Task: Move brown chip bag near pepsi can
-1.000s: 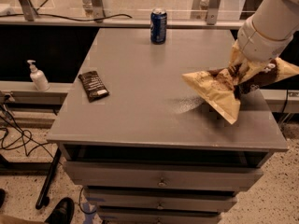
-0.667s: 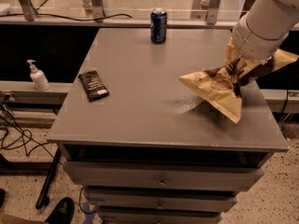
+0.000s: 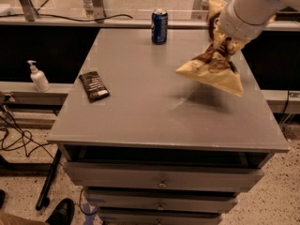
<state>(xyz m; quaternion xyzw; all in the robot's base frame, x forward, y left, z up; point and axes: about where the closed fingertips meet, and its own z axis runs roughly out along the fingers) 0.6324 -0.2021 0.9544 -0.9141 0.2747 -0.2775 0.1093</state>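
The brown chip bag (image 3: 213, 69) is a crinkled pale-yellow and dark-brown bag, held in the air above the right side of the grey cabinet top (image 3: 150, 102). My gripper (image 3: 224, 43) is shut on its middle, at the end of the white arm coming in from the upper right. The pepsi can (image 3: 159, 26) stands upright at the back middle of the top, to the left of and behind the bag, well apart from it.
A small flat dark-brown packet (image 3: 94, 86) lies at the left of the top. A white pump bottle (image 3: 38, 77) stands on a lower ledge at the left. Cables and a shoe (image 3: 61, 212) are on the floor. Drawers are below the top.
The gripper has lifted the chip bag higher and carried it back, toward the far edge of the top. The can and the packet have not moved.
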